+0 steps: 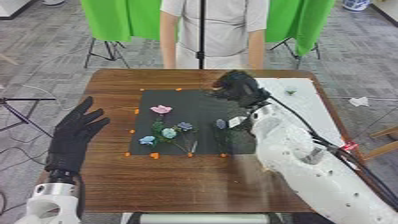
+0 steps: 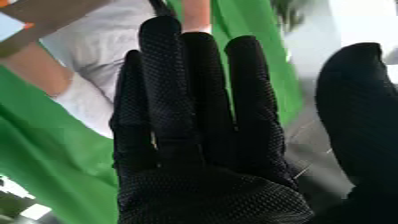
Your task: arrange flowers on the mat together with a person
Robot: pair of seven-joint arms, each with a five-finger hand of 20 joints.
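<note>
Flowers (image 1: 169, 133) lie on the mat (image 1: 200, 97), left of my right hand (image 1: 235, 86) and nearer my body. A single bloom (image 1: 290, 90) sits on the sheet (image 1: 306, 100) to that hand's right, judged the likelier pick. Right hand: open, fingers straight, palm bare. Forearm (image 1: 302, 155) slants inward, beyond the flowers' reach.

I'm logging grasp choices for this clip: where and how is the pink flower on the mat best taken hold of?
Probably pinch the pink flower just under its bloom, coming from the robot's left: the stem seems to run nearward into the other flowers, while bare mat on that side leaves room.
</note>
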